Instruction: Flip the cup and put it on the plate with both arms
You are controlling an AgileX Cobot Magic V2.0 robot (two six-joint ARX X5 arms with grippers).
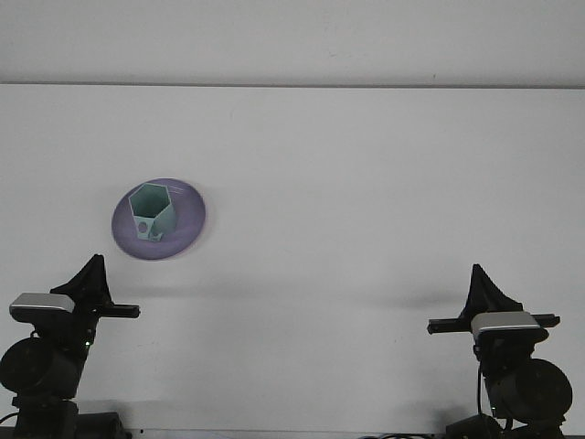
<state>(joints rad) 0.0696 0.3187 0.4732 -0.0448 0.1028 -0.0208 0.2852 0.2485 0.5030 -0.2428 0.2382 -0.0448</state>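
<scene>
Front view shows me the cup (151, 212) standing mouth-up on the plate (187, 233), far left. I think the job is done, so both grippers, left (91, 279) and right (482, 291), sit near me, holding nothing; open or closed, I can't tell.

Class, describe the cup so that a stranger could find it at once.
On the white table, look left of centre for the round purple plate. Standing upright on it is the pale green hexagonal cup, open mouth up, the only angular thing there.
</scene>
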